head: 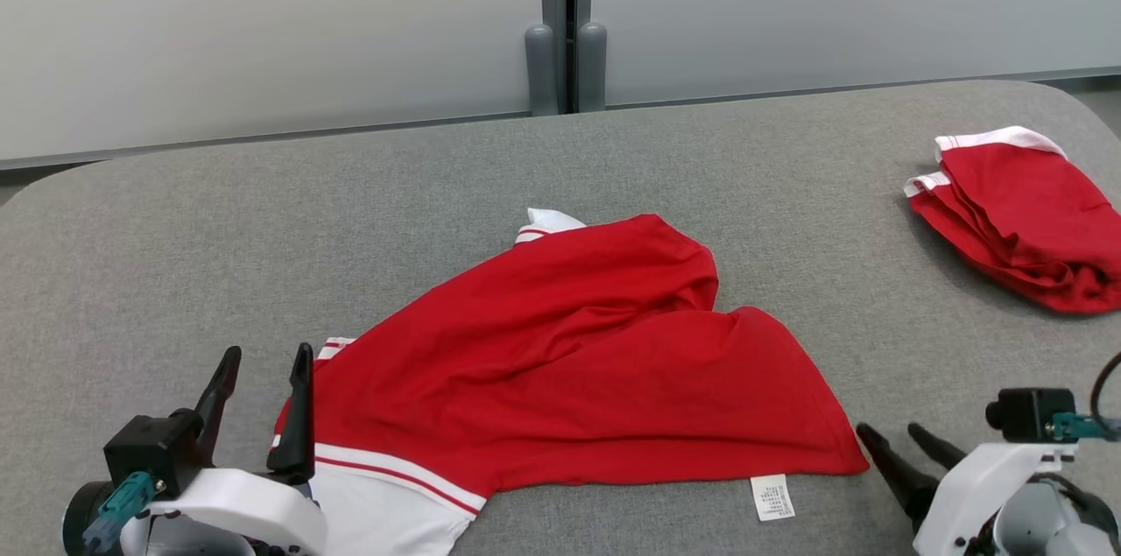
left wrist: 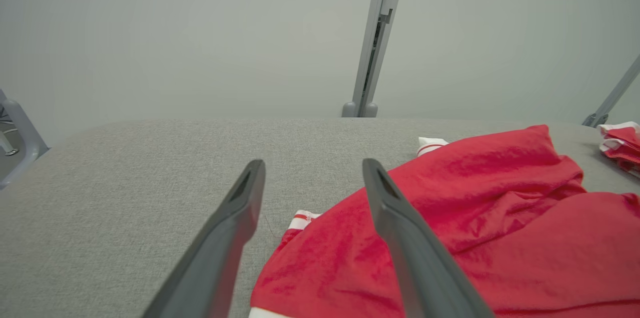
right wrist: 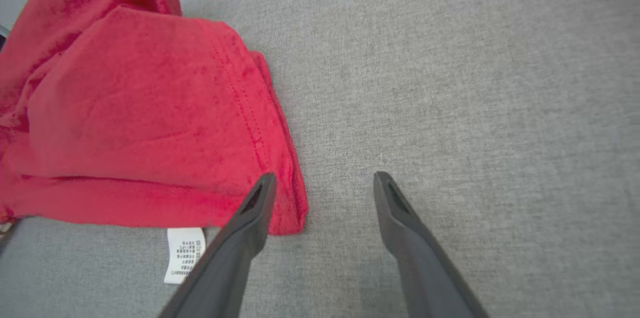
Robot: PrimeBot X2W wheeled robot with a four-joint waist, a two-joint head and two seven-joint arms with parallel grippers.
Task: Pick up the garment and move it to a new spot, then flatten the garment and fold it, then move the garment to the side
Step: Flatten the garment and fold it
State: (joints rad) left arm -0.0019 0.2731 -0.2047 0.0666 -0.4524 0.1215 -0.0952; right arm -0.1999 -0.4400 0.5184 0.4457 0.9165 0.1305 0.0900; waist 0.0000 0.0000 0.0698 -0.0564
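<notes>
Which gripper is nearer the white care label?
Right. The right gripper sits just beside the care label at the corner of the garment; the left gripper is across it, by the striped sleeve.

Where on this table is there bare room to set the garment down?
Bare grey fabric tabletop lies left of the spread red shirt with white trim, along the back edge by the wall, and in the strip between that shirt and the folded red garment at the right. Crowded: front centre under the shirt, and the far right corner.
</notes>
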